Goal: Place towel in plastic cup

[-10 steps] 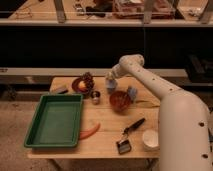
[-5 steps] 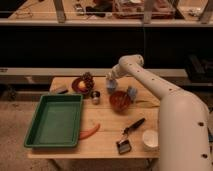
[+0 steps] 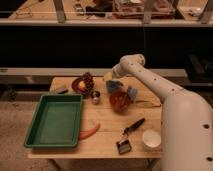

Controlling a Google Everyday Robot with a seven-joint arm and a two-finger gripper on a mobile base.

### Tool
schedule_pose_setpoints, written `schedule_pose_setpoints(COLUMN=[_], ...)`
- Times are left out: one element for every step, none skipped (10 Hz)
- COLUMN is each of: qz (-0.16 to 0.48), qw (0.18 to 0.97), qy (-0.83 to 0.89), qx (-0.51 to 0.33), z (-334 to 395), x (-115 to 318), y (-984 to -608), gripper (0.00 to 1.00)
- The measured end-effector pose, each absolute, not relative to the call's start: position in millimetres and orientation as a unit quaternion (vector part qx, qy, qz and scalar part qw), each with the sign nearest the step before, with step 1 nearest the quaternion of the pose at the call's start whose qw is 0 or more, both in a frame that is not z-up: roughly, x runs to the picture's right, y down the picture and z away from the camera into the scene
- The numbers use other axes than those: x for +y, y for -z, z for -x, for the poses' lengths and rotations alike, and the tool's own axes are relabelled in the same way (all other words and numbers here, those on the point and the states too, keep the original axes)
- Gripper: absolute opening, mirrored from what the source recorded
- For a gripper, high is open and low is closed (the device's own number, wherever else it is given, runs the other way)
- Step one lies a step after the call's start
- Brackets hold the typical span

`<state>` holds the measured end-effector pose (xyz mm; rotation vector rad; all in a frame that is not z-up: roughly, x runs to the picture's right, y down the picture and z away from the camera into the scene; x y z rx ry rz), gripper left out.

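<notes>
**A:** Starting left of the red-brown bowl (image 3: 120,101): has anything moved there in the last second?

**B:** No. The green tray (image 3: 55,120) is well to the bowl's left, and the small metal cup (image 3: 95,96) is just beside its left edge. Neither has shifted.

**A:** And the gripper (image 3: 113,83)?

**B:** It hangs just behind the bowl's far-left rim, as it did a second ago. We see a pale blue patch right under it, which we take for the towel (image 3: 110,88). We cannot tell whether the gripper has hold of it or is only resting over it.

**A:** So the change in the arm's pose is almost none.

**B:** Yes, the arm has held its pose (at most a slight settling). Whether the gripper has opened or closed in that time, we cannot say.

**A:** Where does it need to go?

**B:** To the plastic cup (image 3: 132,93), which stands just beside the bowl's right rim. It is near the towel, with the bowl's back edge between them.

**A:** And further right?

**B:** The white cup (image 3: 151,139), well in front of the bowl and to its right. We must not mistake it for the target.
</notes>
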<state>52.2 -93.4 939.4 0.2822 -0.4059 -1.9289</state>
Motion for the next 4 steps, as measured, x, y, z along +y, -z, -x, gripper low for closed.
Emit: schedule_pose_setpoints(qz=[-0.12, -0.12, -0.121, -0.124], qw=[0.546, 0.55, 0.558, 0.573], qy=[0.812, 0.809, 0.804, 0.795], qx=[-0.169, -0.167, -0.165, -0.156], z=[-55, -57, -60, -67], x=[-96, -98, -101, -105], y=[-937, -935, -933, -928], gripper=[0.8, 0.8, 0.8, 0.8])
